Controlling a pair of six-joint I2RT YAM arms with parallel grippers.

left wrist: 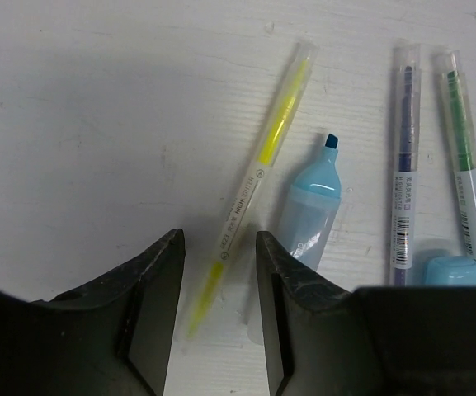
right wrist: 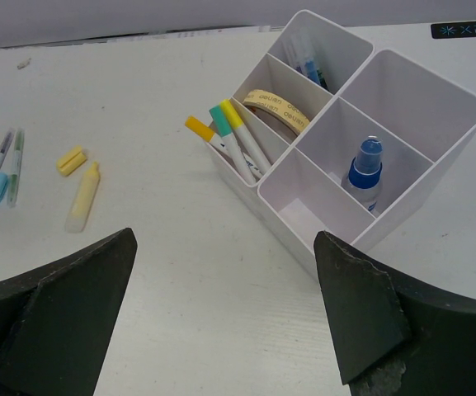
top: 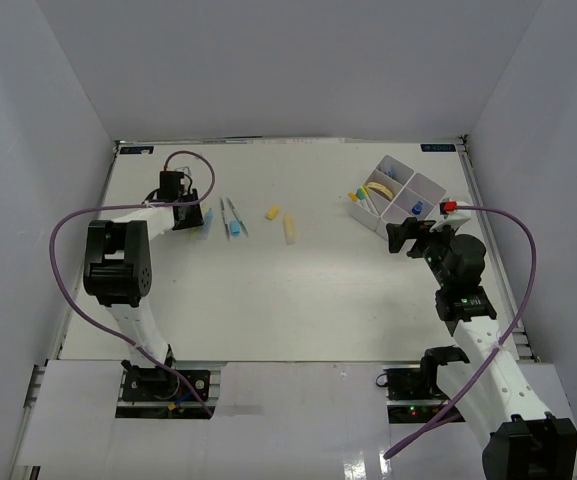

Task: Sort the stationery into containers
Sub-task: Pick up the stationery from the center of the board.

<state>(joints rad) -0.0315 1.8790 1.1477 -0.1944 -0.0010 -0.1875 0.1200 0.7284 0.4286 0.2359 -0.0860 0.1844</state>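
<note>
My left gripper [left wrist: 219, 239] is low over the table with its jaws either side of the lower end of a thin yellow pen [left wrist: 266, 144]; a gap shows on both sides, so it is open. Beside the pen lie an uncapped light-blue highlighter [left wrist: 312, 206], a blue pen [left wrist: 405, 148], a green pen [left wrist: 464, 157] and a light-blue cap [left wrist: 452, 271]. My right gripper [right wrist: 225, 239] stands wide open and holds nothing, just in front of the white six-compartment tray [right wrist: 334, 99]. The tray holds capped markers [right wrist: 229, 140], a tan ring [right wrist: 275, 106] and a blue-capped bottle [right wrist: 365, 169].
A pale yellow highlighter [right wrist: 83, 196] and its yellow cap [right wrist: 71, 160] lie mid-table between the arms. The tray [top: 396, 195] sits at the far right near the wall. The left arm's purple cable [top: 183, 160] loops above the left gripper [top: 190, 215].
</note>
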